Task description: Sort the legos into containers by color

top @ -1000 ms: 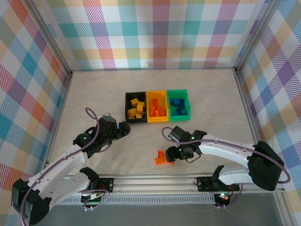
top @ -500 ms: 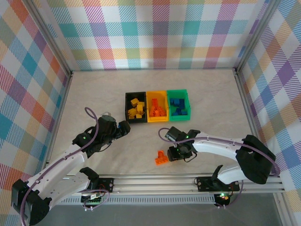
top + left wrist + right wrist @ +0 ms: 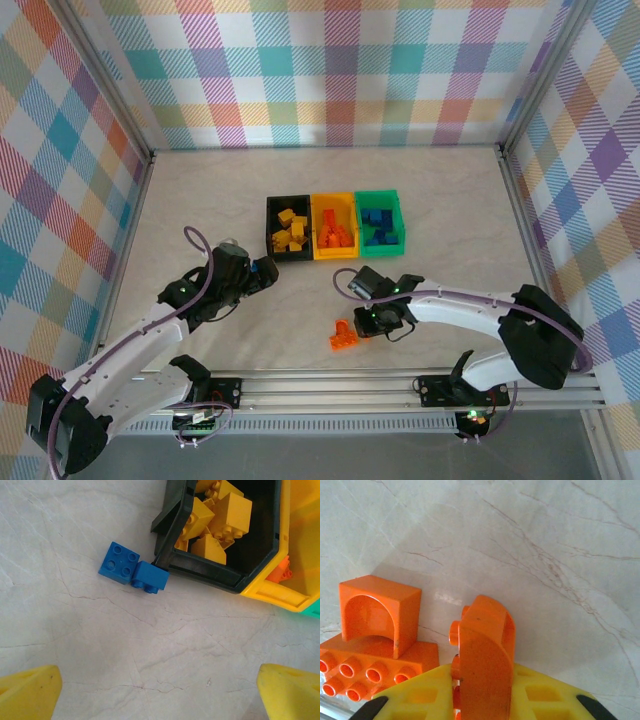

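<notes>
While the top view looks down on the table point(image 3: 450, 220), three bins sit in a row at its middle. The black bin point(image 3: 270, 232) on the left holds yellow bricks point(image 3: 288, 230). The yellow-orange bin point(image 3: 316, 240) in the middle holds orange ones, and the green bin point(image 3: 379, 195) on the right holds blue ones, so each colour has its place. Nearer the arms, the right gripper point(image 3: 368, 325) is low over the table, just right of a loose cluster of orange bricks point(image 3: 343, 337) and well apart from the bins. The left gripper point(image 3: 262, 272) hangs near the black bin's near left corner.

From the left wrist, its yellow fingertips point(image 3: 30, 690) stand wide apart with nothing between them. Below lie a square blue brick point(image 3: 119, 569) and a smaller blue brick point(image 3: 150, 577), touching each other. The smaller one is pressed against the black bin's outer corner. They lie beside the wrong bin, which is probably why this arm is poised over them.

From the right wrist, the yellow pads point(image 3: 540, 695) are closed on a curved orange brick point(image 3: 485, 655), which stands on edge with its studs facing left. Just left of it, an orange arch brick point(image 3: 380, 612) sits on a flat orange plate point(image 3: 375, 667), apart from the held piece. The grip seems meant for a carry to the yellow-orange bin. I cannot tell whether the brick has left the table.
</notes>
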Controlling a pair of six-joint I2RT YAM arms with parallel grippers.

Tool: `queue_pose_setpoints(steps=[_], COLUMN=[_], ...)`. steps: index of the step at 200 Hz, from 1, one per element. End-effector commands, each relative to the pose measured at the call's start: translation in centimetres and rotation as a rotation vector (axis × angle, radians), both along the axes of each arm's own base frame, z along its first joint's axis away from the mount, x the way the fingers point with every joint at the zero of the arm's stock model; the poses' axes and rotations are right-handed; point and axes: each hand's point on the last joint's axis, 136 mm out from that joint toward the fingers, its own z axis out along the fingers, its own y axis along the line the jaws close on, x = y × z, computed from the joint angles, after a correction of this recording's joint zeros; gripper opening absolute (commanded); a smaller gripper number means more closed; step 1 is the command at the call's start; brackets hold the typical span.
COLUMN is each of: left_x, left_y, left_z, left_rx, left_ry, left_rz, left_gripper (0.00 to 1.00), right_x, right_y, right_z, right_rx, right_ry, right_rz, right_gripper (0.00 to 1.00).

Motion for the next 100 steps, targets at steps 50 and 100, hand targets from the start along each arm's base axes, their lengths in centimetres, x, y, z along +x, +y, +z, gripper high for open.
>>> queue_pose_setpoints(steps=[50, 100], left_x=[0.4, 0.5], left_y=[-0.8, -1.4], left_z=[0.2, -0.4], left_rx=[-0.008, -0.003], left_ry=[0.001, 0.033], left_rz=[-0.049, -0.08], left_gripper=[1.0, 1.0], right_x=[12.2, 22.7], right_y=[3.1, 6.3], right_z=[11.0, 11.5], right_rx=[0.158, 0.125], right_ry=[-0.29, -0.357], right_rz=[-0.063, -0.146], right_gripper=[0.24, 0.25])
